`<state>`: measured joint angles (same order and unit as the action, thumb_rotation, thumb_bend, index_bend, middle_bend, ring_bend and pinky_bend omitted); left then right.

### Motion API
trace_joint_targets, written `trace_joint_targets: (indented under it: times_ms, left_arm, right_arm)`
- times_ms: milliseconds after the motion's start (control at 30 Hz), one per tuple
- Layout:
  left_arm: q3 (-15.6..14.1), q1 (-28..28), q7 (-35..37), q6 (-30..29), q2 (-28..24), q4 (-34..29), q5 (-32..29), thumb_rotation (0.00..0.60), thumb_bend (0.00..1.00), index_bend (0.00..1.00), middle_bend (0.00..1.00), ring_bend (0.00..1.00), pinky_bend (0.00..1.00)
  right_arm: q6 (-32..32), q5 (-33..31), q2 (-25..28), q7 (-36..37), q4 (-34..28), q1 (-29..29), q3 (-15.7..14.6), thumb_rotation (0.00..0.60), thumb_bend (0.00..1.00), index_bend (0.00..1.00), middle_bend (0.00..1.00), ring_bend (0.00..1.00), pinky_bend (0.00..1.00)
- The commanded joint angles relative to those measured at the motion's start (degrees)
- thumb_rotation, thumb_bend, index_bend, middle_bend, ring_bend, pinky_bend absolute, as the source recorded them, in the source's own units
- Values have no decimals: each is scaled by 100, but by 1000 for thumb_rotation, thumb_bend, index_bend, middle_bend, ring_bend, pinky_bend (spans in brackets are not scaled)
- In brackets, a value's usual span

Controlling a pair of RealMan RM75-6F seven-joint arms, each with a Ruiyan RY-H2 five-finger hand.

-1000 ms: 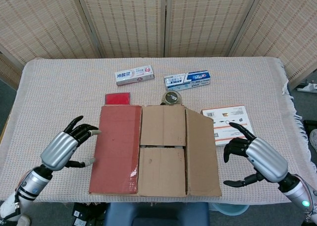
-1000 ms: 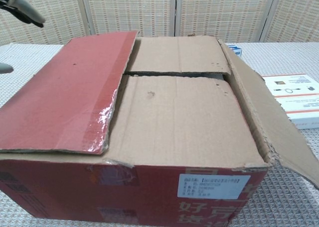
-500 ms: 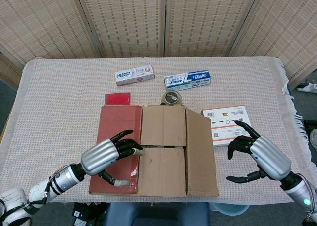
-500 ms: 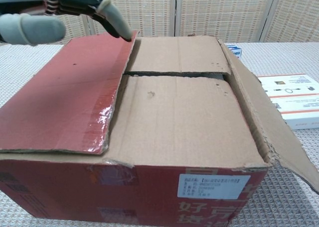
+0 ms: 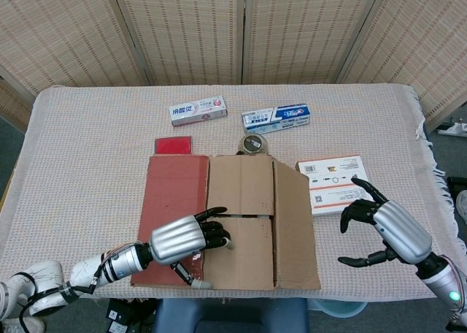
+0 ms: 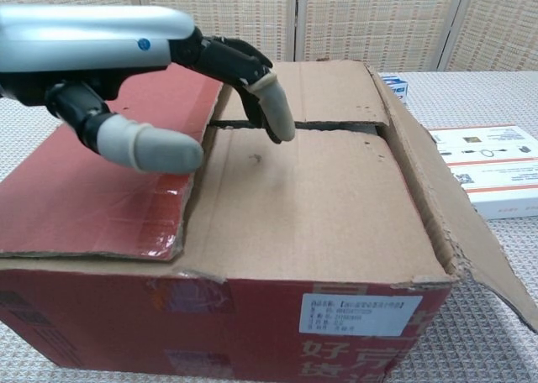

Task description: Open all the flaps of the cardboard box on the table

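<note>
The cardboard box (image 5: 241,223) (image 6: 286,207) stands near the table's front edge. Its red left flap (image 5: 171,216) (image 6: 101,173) lies nearly flat over the top. The brown right flap (image 5: 295,227) (image 6: 450,207) is folded outward and down. Two inner flaps, far (image 5: 241,183) (image 6: 298,93) and near (image 5: 241,256) (image 6: 307,207), lie flat with a dark gap between them. My left hand (image 5: 186,238) (image 6: 134,60) hovers over the red flap's inner edge, fingers spread and reaching toward the gap, holding nothing. My right hand (image 5: 383,227) is open to the right of the box, apart from it.
Two toothpaste boxes (image 5: 198,110) (image 5: 276,118) and a tape roll (image 5: 254,144) lie behind the cardboard box. A small red card (image 5: 174,144) sits at its back left. A white and orange flat package (image 5: 336,183) (image 6: 487,169) lies to the right, by my right hand.
My left hand has swept right from beside the box to above the red flap, its fingertips now near the gap between the inner flaps. My right hand drifted slightly right.
</note>
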<state>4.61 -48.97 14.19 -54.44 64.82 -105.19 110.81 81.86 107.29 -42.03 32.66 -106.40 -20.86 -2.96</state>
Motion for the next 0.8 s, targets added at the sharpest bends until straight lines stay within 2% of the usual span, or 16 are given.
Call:
trace_joint_targets:
  times_ms: [33, 467, 800]
  left_arm:
    - [-37, -62, -134, 59, 29, 52, -69, 124, 208, 333, 384, 351, 0]
    - [-206, -207, -707, 73, -6, 138, -84, 117, 209, 419, 428, 389, 0]
    - [-258, -193, -1102, -125, -92, 182, -75, 117, 208, 514, 497, 443, 0]
  right_arm:
    - [23, -11, -18, 36, 35, 22, 0, 327, 109, 535, 542, 423, 0]
    - [76, -54, -98, 137, 143, 94, 10, 327, 108, 535, 542, 423, 0]
    - [121, -88, -124, 167, 161, 150, 19, 328, 108, 535, 542, 422, 0]
